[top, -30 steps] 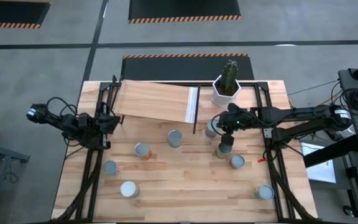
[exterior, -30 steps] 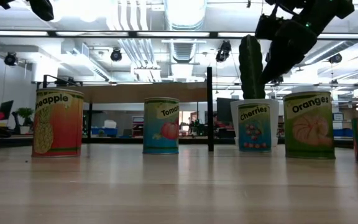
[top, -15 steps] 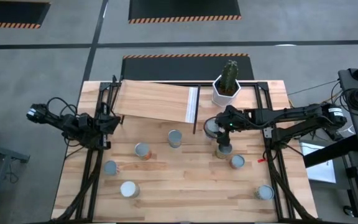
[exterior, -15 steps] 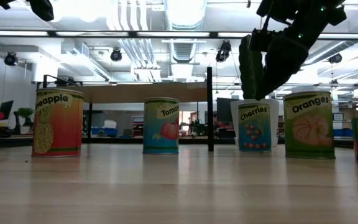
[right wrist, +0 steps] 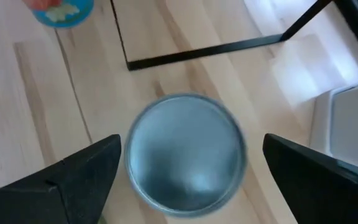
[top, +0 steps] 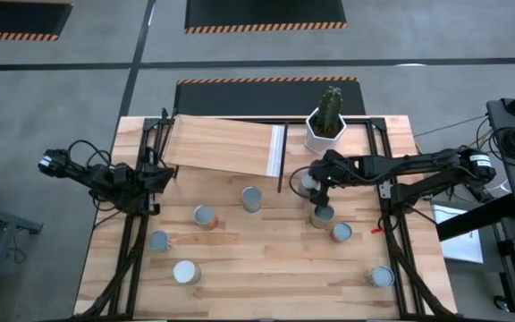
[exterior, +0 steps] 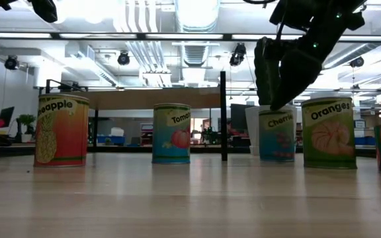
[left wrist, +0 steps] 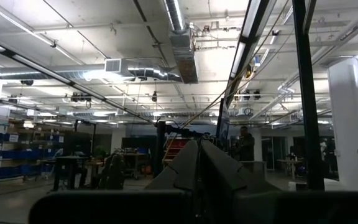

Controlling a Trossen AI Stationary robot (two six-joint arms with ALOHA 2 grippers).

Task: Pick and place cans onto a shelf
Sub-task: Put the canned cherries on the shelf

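The table (top: 266, 268) bears the shelf (top: 222, 146) at its far left, and no can stands on that panel, so the task looks barely begun: every can in the high view is on the planks. Eight are scattered there: one at mid-table (top: 252, 199), one left of it (top: 205, 216), two toward the near left (top: 158, 241) (top: 184, 272), three near the right arm (top: 321, 216) (top: 341, 233), and one at the near right corner (top: 381, 276). The right gripper (top: 316, 183) hangs just over the cherries can (exterior: 276, 135), which stands near the cactus pot (top: 325, 131); its fingers (right wrist: 73, 177) are spread wide on either side of the silver top, apparently not yet touching it, though blur makes that uncertain. The left gripper (top: 161, 175) waits closed at the table's left edge, just beside the shelf. The pot crowds the can's far side and a thin black post (exterior: 223, 116) its left, and the oranges can (exterior: 327, 133) stands close on its right; the open room lies toward the near left.
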